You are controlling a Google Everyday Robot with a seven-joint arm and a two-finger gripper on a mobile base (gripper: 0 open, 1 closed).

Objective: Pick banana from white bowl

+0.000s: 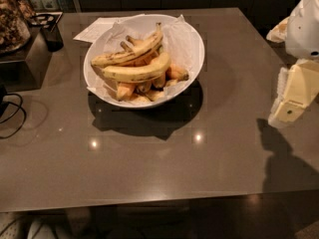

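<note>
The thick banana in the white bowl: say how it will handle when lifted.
The banana looks firm and curved, so it may pivot when pinched. It rests on smaller bananas in the white bowl, which might shift. The gripper hangs far right.

The glossy white bowl [198, 59] holds crumpled paper [178, 34] on a smooth, reflective worktop [149, 168]; the matt cream plastic gripper [286, 112] hangs at the right edge.
</note>
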